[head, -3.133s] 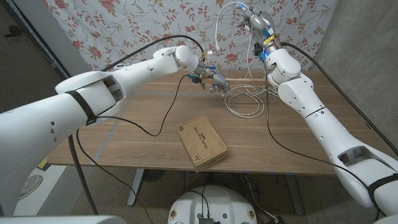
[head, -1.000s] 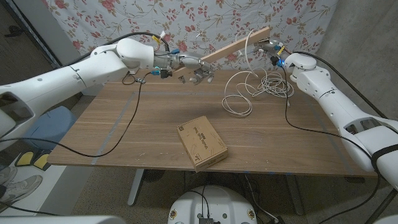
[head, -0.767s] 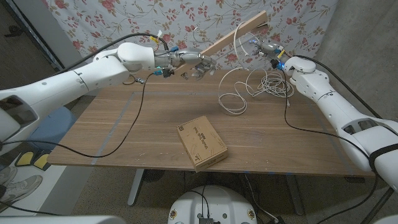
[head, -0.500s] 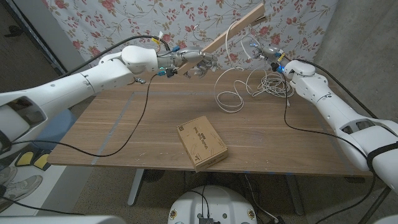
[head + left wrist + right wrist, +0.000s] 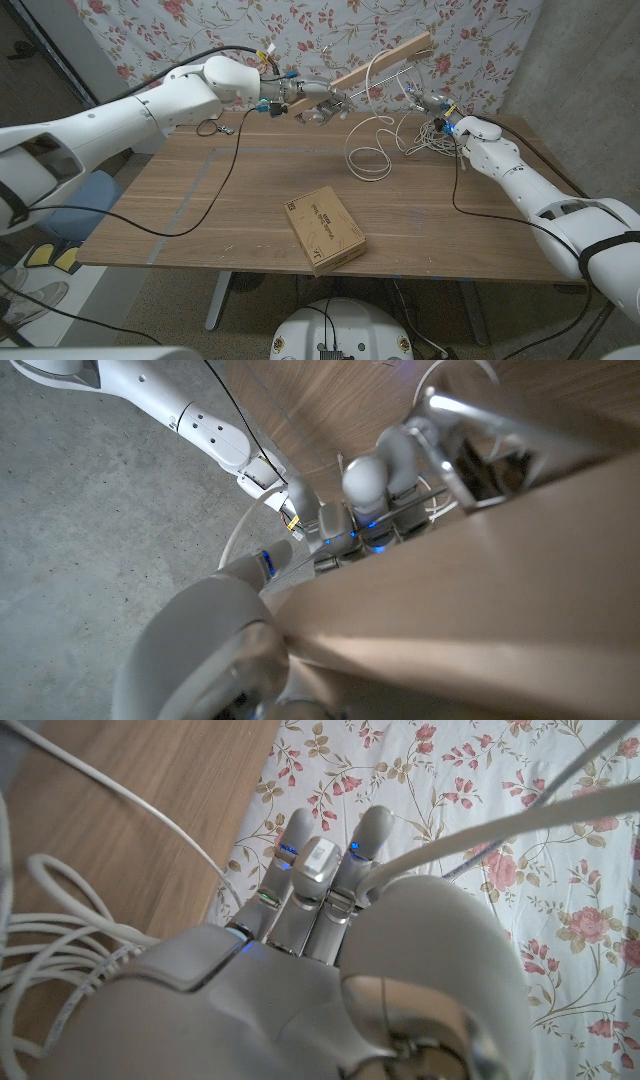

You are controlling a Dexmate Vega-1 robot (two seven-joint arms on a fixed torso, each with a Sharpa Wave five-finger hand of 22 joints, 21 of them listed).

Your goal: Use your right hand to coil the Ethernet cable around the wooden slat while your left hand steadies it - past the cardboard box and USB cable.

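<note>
My left hand (image 5: pixel 318 103) grips the lower end of the wooden slat (image 5: pixel 388 60), which slants up and to the right above the table's far side. A white Ethernet cable (image 5: pixel 366 160) hangs from the slat in loops onto the table, and more of it lies heaped (image 5: pixel 440 137) near my right hand (image 5: pixel 432 103). In the right wrist view the cable (image 5: pixel 480 828) runs out from between the thumb and fingers (image 5: pixel 322 878), so that hand pinches it. In the left wrist view the slat (image 5: pixel 500 590) passes close by the right hand (image 5: pixel 372 488). The cardboard box (image 5: pixel 323 229) lies near the table's front middle.
The wooden table (image 5: pixel 220 220) runs wide to the left of the box. A floral cloth (image 5: pixel 180 30) hangs behind the table. Thin black leads (image 5: pixel 215 128) trail from my left arm across the table's left part.
The slat's raised end has dropped a little, so it slants less steeply. My right hand has moved down and slightly right with the cable. The hanging loops have shifted.
</note>
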